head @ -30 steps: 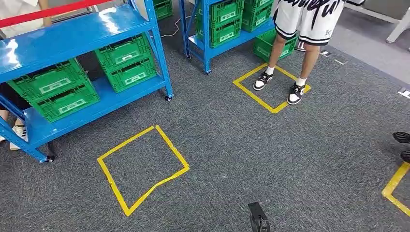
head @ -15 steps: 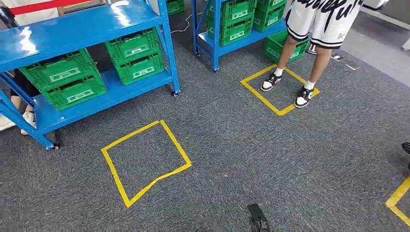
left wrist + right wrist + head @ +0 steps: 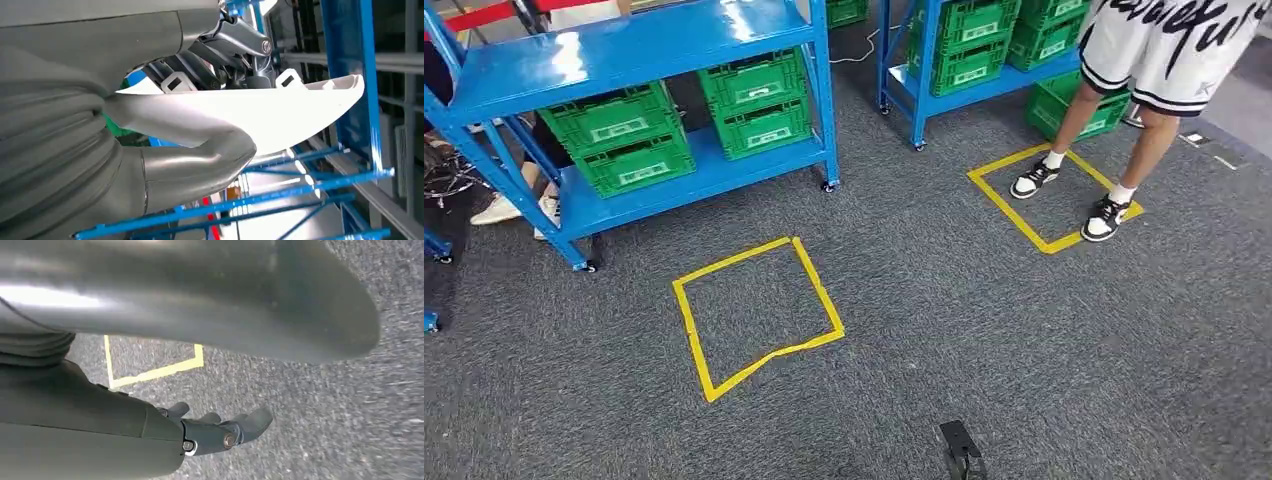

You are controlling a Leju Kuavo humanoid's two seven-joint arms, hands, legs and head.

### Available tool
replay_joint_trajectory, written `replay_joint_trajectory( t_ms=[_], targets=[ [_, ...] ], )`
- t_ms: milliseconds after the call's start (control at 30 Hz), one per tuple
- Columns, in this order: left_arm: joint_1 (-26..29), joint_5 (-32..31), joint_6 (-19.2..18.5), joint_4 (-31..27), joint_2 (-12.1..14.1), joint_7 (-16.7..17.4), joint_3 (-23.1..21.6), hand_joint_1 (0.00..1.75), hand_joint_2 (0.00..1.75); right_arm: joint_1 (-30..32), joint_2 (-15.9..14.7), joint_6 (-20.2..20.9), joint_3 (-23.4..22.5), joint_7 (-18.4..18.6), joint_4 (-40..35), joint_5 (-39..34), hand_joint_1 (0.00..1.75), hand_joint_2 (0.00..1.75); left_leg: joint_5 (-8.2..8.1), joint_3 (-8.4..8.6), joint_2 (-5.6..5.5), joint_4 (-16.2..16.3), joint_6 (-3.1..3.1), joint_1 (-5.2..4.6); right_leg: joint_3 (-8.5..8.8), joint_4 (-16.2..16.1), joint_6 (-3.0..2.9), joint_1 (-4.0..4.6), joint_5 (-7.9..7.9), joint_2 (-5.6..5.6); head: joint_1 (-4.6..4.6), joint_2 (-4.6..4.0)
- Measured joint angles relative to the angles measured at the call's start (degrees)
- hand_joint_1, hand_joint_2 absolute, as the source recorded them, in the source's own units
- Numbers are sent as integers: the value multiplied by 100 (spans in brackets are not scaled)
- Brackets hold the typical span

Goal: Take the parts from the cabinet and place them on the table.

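In the left wrist view my left hand (image 3: 200, 150) grips a long, curved white plastic part (image 3: 280, 112), its thick grey thumb on one side and the dark fingers (image 3: 220, 65) on the other. Blue rack bars run behind the part. In the right wrist view my right hand (image 3: 220, 432) hangs over grey carpet with its dark fingers apart and nothing in them. The blue cabinet rack (image 3: 624, 50) stands at the upper left of the head view, with green crates (image 3: 619, 140) on its lower shelf.
A yellow tape square (image 3: 757, 310) marks the carpet in front of the rack. A person (image 3: 1164, 60) in white shorts stands in a second tape square (image 3: 1044, 200) at the right. A second blue rack (image 3: 924, 60) with green crates stands behind. Someone's shoes (image 3: 519, 205) show behind the near rack.
The whole head picture has shifted right: the camera has turned left. The rack, tape squares and standing person keep their places on the floor.
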Motion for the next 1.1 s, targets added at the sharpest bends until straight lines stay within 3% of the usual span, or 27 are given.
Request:
replay_joint_trajectory(
  t_ms=[33, 133, 167, 200, 233, 300, 333, 367, 400, 467, 500, 533, 567, 633, 667, 700, 733, 767, 800, 833, 867, 900, 967, 1000, 1033, 1067, 1100],
  targets=[
    [-33, -4, 0, -2, -9, 4, -7, 175, 175, -10, 0, -9, -2, 8, 0, -9, 0, 0, 29, 39, -11, -22, -13, -39, -3, 7, 38, 35, -9, -55, 8, 0],
    [-47, -4, 0, 20, -11, 15, -7, 175, 175, -26, 2, -15, -2, 37, 0, -33, 0, 0, 38, 8, -223, -43, 19, -53, 73, -81, 139, 42, 1, -210, 2, 0],
    [-47, -4, 0, 20, -11, 13, -7, 175, 175, -38, 4, -15, -2, 22, -2, -33, 0, 0, 79, 58, -275, -129, 70, 25, 69, -83, 180, 32, -48, -214, 24, 0],
    [-61, -4, 0, 24, -17, -7, -9, 175, 175, -47, 4, -15, -2, 13, -2, -33, 0, 0, 86, 78, -320, -164, 95, 18, 54, 36, 202, 15, -134, 94, 31, 0],
    [-85, -4, 0, 37, -28, -2, -11, 175, 175, -50, 9, -15, -2, 0, -2, -31, 0, 0, 100, 71, -353, -165, 132, 22, -83, 315, 203, 5, -295, 304, 37, 2],
    [-56, -7, 0, 55, -78, -2, -24, 175, 175, -33, 9, -20, -2, 0, -2, -33, 0, 0, 101, 40, -492, -162, 162, 9, -555, 1234, 214, 17, -691, 482, 50, 0],
    [-38, -4, 0, 70, -90, -4, -35, 175, 175, -22, 9, -24, -2, 0, -2, -31, 0, 0, 107, 30, -565, -157, 172, -2, -724, 1527, 215, 27, -751, 494, 48, 0],
    [-35, -7, 0, 87, -92, -2, -46, 175, 175, -9, 9, -28, -2, 9, -2, -31, 0, 0, 114, 21, -651, -148, 176, -10, -777, 1568, 206, 37, -668, 500, 48, 0],
    [-35, -7, 0, 96, -94, -2, -55, 175, 175, 1, 9, -33, -2, 4, -2, -33, 0, 0, 119, 14, -735, -135, 171, -13, -694, 1335, 184, 45, -456, 514, 48, 2],
    [-42, -7, 0, 94, -94, -2, -59, 175, 175, -3, 9, -48, -2, -4, -2, -33, 0, 0, 132, 10, -888, -103, 151, -18, -252, 378, 117, 54, 76, 635, 48, 2],
    [-47, -7, 0, 98, -98, -4, -61, 175, 175, -10, 9, -55, -2, -11, -2, -37, 0, 0, 139, -7, -940, -90, 139, -3, -93, 15, 67, 53, 97, 897, 46, 0],
    [-71, -7, 0, 105, -101, -7, -61, 175, 175, -9, 9, -59, -2, -13, -2, -42, 0, 0, 155, -48, -1003, -63, 95, -38, -87, -60, 72, 55, 82, 1041, 39, 0],
    [-72, -7, 0, 118, -105, -7, -63, 175, 175, -19, 11, -61, -2, -15, -2, -48, 0, 0, 189, -64, -1069, -89, 51, -3, -91, -57, 60, 49, 108, 924, 53, 0],
    [-70, -7, 0, 120, -100, -4, -63, 175, 175, -24, 11, -66, -2, -20, -2, -50, 0, 0, 247, -70, -1194, -147, -34, 17, -82, -66, 4, 96, 134, 819, 52, 0],
    [-67, -7, 0, 116, -72, -7, -59, 175, 175, -27, 28, -66, -2, -17, -2, -41, 0, 0, 270, -94, -1238, -152, -71, -3, -34, -140, -52, 26, 195, 720, 50, 0],
    [-44, -7, 2, 111, -57, -15, -55, 175, 175, -39, 35, -66, -2, -4, -2, -9, 0, 0, 207, -133, -957, -86, -80, -18, -19, -174, -87, 20, 223, 651, 44, 0],
    [-45, -7, 11, 107, -22, -18, -50, 175, 175, -39, 33, -66, -2, 35, -2, 22, 0, 0, 7, -243, -656, 161, -133, -19, -18, -187, -115, 20, 237, 596, -9, 0],
    [-18, -7, 24, 94, -2, -39, -44, 175, 175, -30, 35, -66, 2, 81, -2, 61, 0, 0, -191, -399, -528, 514, -176, 4, -22, -187, -116, 20, 236, 529, -15, 0],
    [76, -4, 28, 65, 19, -70, -26, 175, 175, -12, 37, -66, 13, 101, -2, 83, 0, 0, -409, -602, -474, 990, -217, 34, -24, -186, -116, 18, 235, 447, -17, 0],
    [176, -2, 28, 41, 44, -94, 9, 175, 175, -3, 39, -68, 17, 114, -2, 98, 0, 0, -542, -758, -460, 1354, -250, 59, -31, -185, -117, 13, 232, 374, -15, 0],
    [264, -4, 28, 20, 68, -125, 37, 175, 175, 3, 44, -70, 20, 120, -2, 120, 0, 0, -537, -808, -451, 1489, -277, 84, -33, -183, -115, 5, 231, 296, -17, 0],
    [316, -9, 31, 2, 85, -136, 61, 175, 175, 3, 46, -70, 24, 114, -2, 122, 0, 0, -428, -720, -438, 1351, -289, 99, -31, -183, -103, -1, 223, 224, -17, 2],
    [384, -63, 50, -78, 105, -160, 118, 175, 175, -5, 55, -66, 46, 37, -2, 166, 0, 0, -8, -162, -310, 415, -303, 111, -10, -177, -57, -18, 194, 58, -18, 0],
    [419, -96, 65, -131, 114, -160, 155, 175, 175, -13, 52, -59, 65, 13, -2, 184, 0, 0, 94, 138, -62, -115, -303, 108, 20, -172, -17, -5, 169, -7, -18, 0],
    [459, -118, 79, -170, 114, -164, 205, 175, 175, -22, 37, -57, 70, -4, -2, 192, 0, 0, 12, 197, 81, -151, -223, 44, 27, -179, 22, 35, 151, -47, -16, 0],
    [534, -158, 94, -232, 114, -155, 236, 175, 175, -26, 42, -46, 81, -20, -2, 219, 0, 0, 40, 171, -9, -169, -141, 47, 46, -188, 66, 38, 138, -100, 2, 0],
    [623, -199, 96, -282, 114, -155, 284, 175, 175, -37, 42, -41, 96, -17, -2, 241, 0, 0, 44, 156, -66, -173, -117, 40, 70, -193, 93, 50, 135, -147, -2, 0]
  ],
)
